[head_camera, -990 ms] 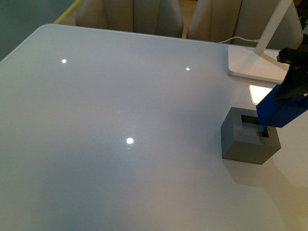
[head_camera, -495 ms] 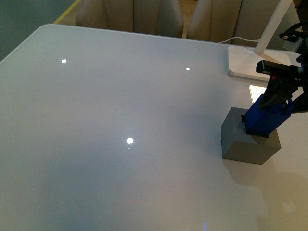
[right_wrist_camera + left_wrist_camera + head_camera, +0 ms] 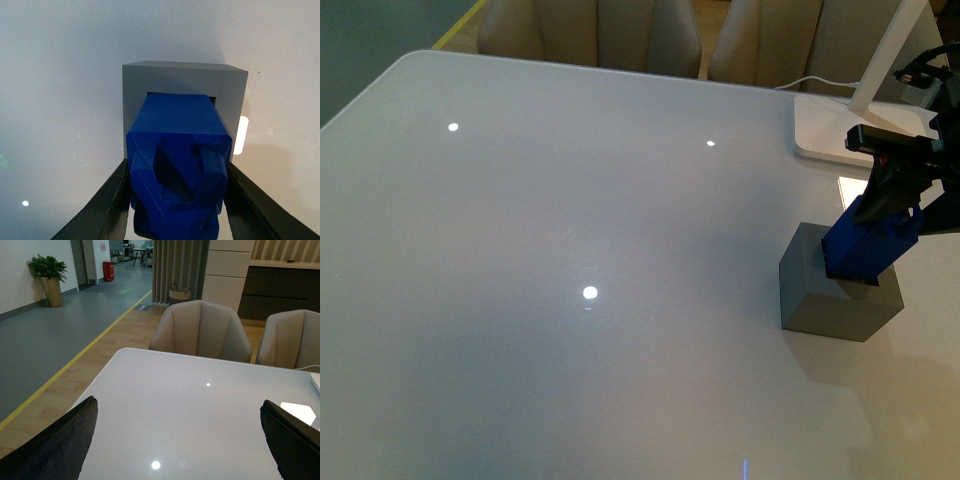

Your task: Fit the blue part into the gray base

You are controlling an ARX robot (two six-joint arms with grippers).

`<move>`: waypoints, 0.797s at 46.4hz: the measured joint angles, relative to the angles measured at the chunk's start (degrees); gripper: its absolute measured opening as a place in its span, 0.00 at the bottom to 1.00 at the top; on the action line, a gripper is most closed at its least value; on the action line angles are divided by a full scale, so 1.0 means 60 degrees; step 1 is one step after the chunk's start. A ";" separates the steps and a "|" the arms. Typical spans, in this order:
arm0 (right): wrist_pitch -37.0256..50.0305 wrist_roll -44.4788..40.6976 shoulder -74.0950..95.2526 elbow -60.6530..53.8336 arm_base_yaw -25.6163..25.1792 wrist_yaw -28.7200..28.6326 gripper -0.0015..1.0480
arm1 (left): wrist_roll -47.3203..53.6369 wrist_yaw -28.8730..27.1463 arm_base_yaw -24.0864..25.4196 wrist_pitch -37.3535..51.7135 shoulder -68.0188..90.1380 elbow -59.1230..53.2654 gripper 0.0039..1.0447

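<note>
The gray base point(image 3: 825, 298) stands on the white table at the right. My right gripper point(image 3: 882, 205) is shut on the blue part point(image 3: 868, 245) and holds it tilted on the base's top, over its recessed hole. In the right wrist view the blue part point(image 3: 176, 150) sits between my two dark fingers point(image 3: 107, 200) with its lower end at the hole of the gray base point(image 3: 184, 80); whether it has entered I cannot tell. My left gripper point(image 3: 180, 440) is open and empty above the table; only its two dark fingertips point(image 3: 55, 445) show.
A white lamp foot point(image 3: 845, 130) with a slanted white arm and a cable stands at the back right, just behind the base. Beige chairs point(image 3: 590, 35) line the table's far edge. Ceiling light spots reflect on the glossy table point(image 3: 570, 220).
My right gripper has carried the blue part leftward and down, from beside the base's right edge onto its top over the hole. In the last half second it barely moved.
</note>
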 joint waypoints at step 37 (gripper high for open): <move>0.0095 -0.0007 0.0215 -0.0087 0.0066 0.0146 0.59 | 0.0000 0.0000 0.0000 0.0000 0.0000 0.0000 0.93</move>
